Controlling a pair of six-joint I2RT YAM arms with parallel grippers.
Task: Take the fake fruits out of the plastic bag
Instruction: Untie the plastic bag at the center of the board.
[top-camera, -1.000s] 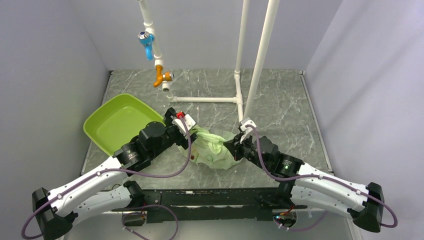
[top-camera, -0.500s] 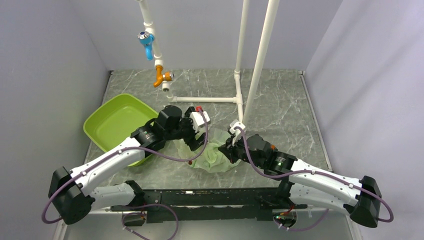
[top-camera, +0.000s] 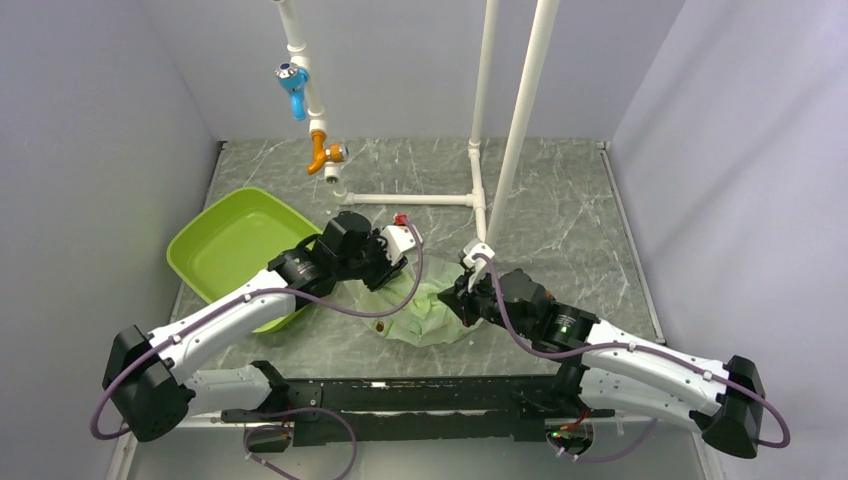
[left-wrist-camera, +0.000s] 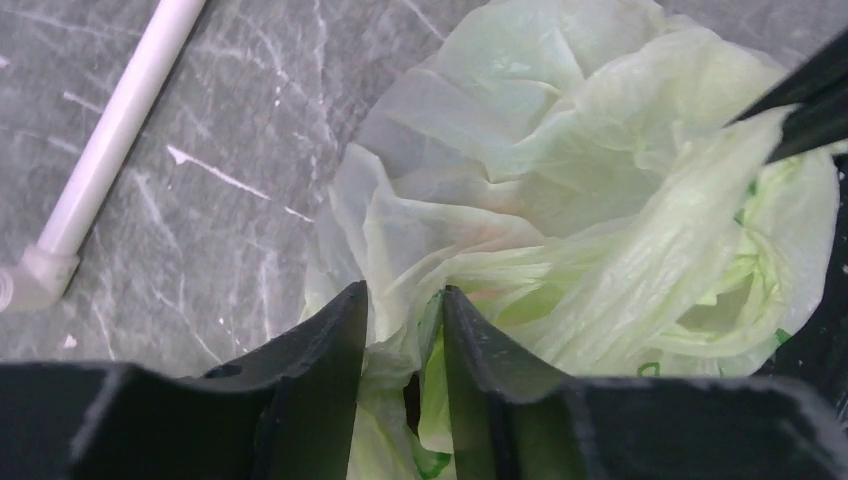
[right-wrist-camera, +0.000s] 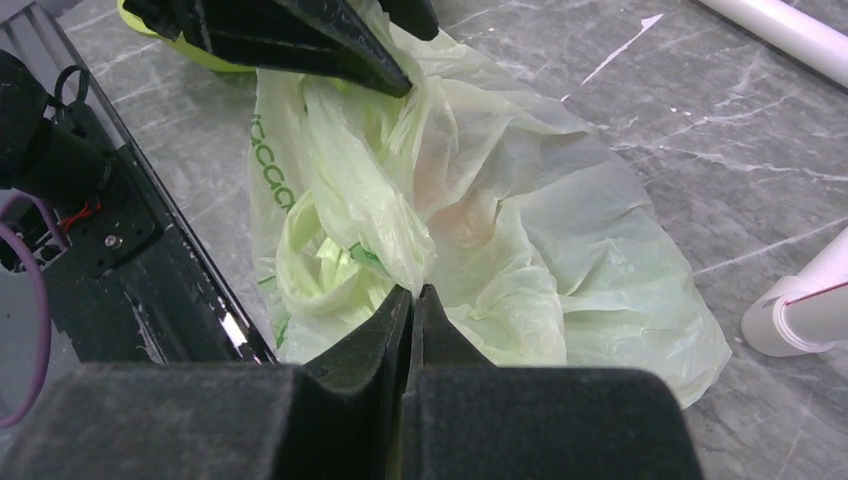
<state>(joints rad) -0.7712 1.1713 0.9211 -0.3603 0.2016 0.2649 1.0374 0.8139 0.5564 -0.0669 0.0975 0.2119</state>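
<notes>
Right wrist view, risk note: the right gripper (right-wrist-camera: 411, 305) has its two fingers pressed together on a thin fold of the plastic bag (right-wrist-camera: 560, 260), with no gap visible between them. The left gripper (left-wrist-camera: 402, 330) pinches another fold at the opposite side; its fingers are nearly closed, with only film in the narrow slot. The bag lies crumpled on the table (top-camera: 560, 200), between the two grippers and just right of the green tray (top-camera: 215, 250). I cannot make out the fake fruits themselves; only a faint orange blush (right-wrist-camera: 455, 215) shows through the film, so I judge that they are inside. My main worry is that both holds are on single thin folds: if I pull the arms apart too hard, the film may tear or slide out of one pinch. I also cannot tell whether either pinch is on the mouth, and lifting from the wrong edge would only bunch the bag around the fruit. Anything that does spill could roll across the smooth table. Pose, top external view: the left arm reaches forward and bends right at the wrist over the bag's far-left edge. The right arm stretches low and leftward, with its fingers at the bag's right edge.
</notes>
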